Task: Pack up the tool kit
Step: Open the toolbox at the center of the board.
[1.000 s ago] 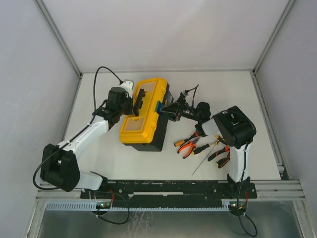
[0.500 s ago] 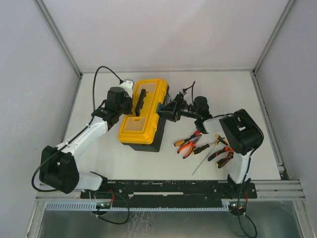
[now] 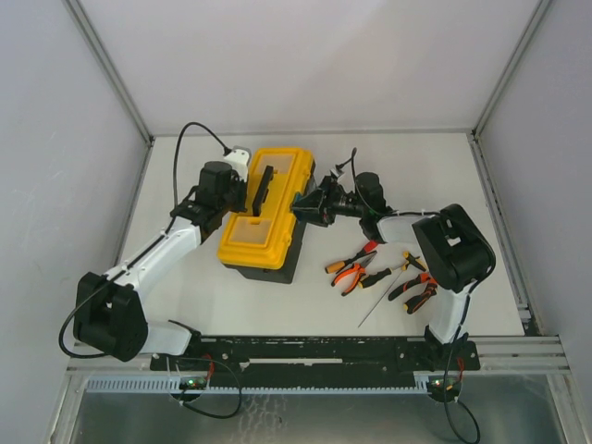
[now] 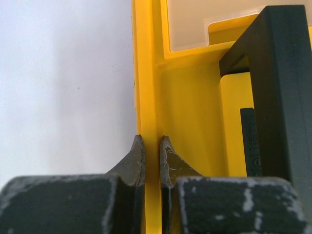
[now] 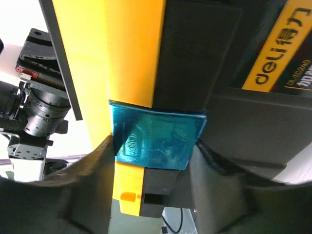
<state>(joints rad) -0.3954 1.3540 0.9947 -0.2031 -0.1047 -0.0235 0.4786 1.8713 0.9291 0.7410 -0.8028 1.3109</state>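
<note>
The tool kit's box [image 3: 252, 237] stands left of centre with its yellow lid [image 4: 190, 97] down and its black handle [image 3: 262, 190] on top. My left gripper [image 3: 242, 196] is at the lid's left side, its jaws [image 4: 152, 155] pinched on the lid's thin yellow rim. On the box's right side is the teal latch [image 5: 153, 139], and my right gripper [image 3: 308, 205] has a finger pressed against each side of it [image 5: 152, 145]. Orange-handled pliers [image 3: 351, 269], a second pair [image 3: 413, 290] and a screwdriver [image 3: 381, 298] lie on the table to the right of the box.
The black box body [image 5: 195, 48] carries a yellow label [image 5: 278, 48]. A black cable [image 3: 199, 134] loops behind the left arm. Grey walls with metal rails [image 3: 499, 83] close in the white table on three sides.
The right gripper has stayed at the latch, and its forearm has swung out to the right. The box has shifted slightly left. The left gripper keeps its hold.
</note>
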